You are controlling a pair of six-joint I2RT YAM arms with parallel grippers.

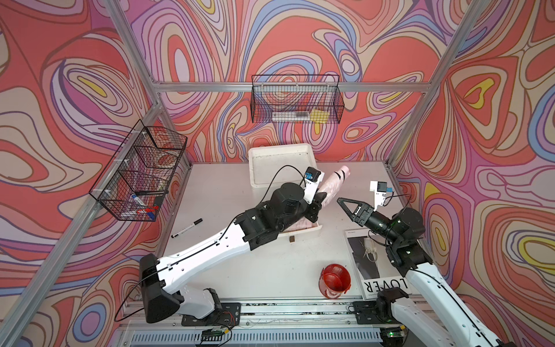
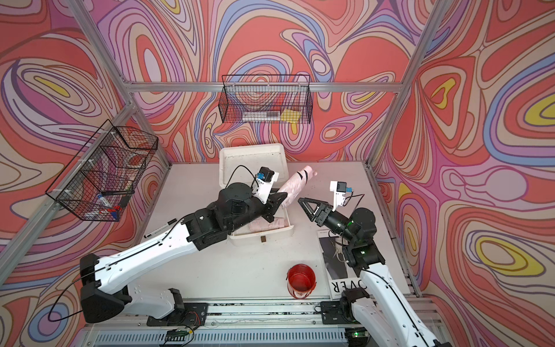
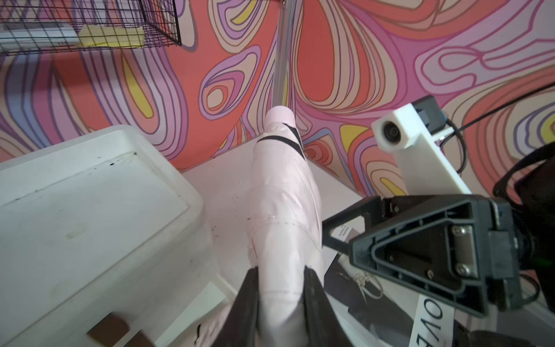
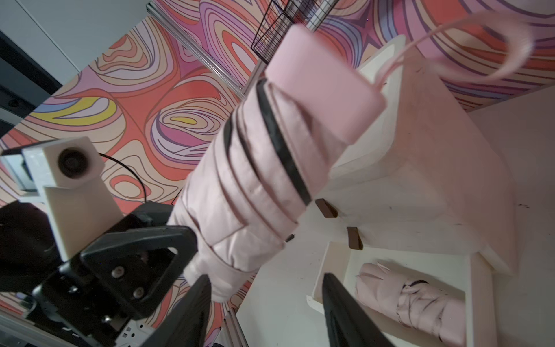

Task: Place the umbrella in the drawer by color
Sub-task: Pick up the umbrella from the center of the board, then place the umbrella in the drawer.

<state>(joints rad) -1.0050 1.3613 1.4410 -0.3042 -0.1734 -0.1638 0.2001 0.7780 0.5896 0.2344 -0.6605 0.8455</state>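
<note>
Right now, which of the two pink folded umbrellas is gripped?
The raised pink folded umbrella with black bands, clamped in the left gripper; the other umbrella lies in the open white drawer.

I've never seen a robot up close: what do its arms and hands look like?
The left arm and right arm have smooth white shells and chunky black joints, with thin black cables alongside. The left hand and right hand have black fingers, framed like hollow triangles. A small white camera block sits above each.

Bright even light, wrist views blurred
</note>
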